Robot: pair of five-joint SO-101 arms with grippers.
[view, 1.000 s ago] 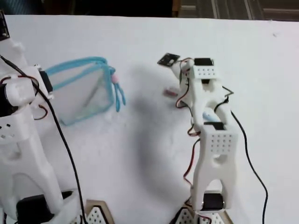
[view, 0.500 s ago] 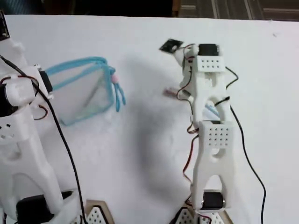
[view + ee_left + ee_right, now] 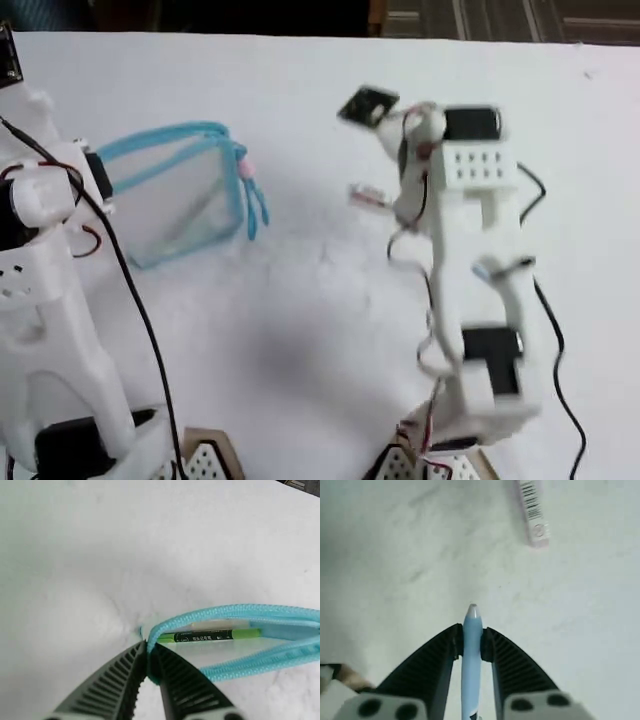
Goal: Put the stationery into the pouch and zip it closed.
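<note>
Left end effector (image 3: pixel 147 662), low on the counter (image 3: pixel 300 310), is clenched on the pouch (image 3: pixel 240 614) rim, probably to hold its mouth open; a green pen (image 3: pixel 210 635) lies inside. Right end effector (image 3: pixel 471 632) grasps a blue pen (image 3: pixel 471 680) tip-forward, ready for insertion, well apart from the pouch, near an eraser (image 3: pixel 534 510).
</note>
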